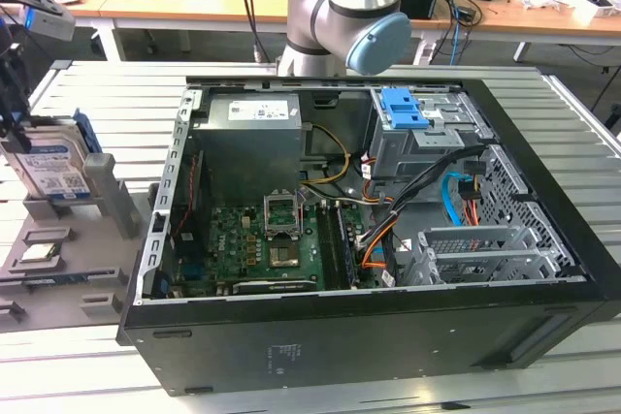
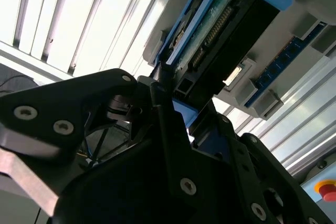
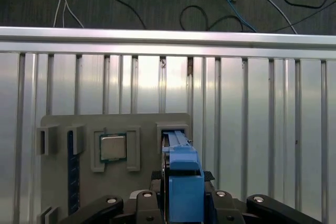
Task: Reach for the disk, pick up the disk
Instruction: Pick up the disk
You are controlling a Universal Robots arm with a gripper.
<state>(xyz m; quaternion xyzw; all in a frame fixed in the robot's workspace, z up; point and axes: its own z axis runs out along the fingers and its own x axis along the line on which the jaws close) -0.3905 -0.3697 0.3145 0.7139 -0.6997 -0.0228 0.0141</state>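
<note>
While the disk (image 1: 50, 168) stands on edge in the grey holder (image 1: 109, 203) on the slatted counter (image 3: 252, 103), the tool (image 3: 182, 176) clamps it from above, fingers closed against both flat sides. Silver-grey metal, white-and-blue label on one face, blue rails along its edges.

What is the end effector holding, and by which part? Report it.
The end effector straddles the blue-railed upper edge of the disk, upright in the grey holder; a firm grip cannot be told.
</note>
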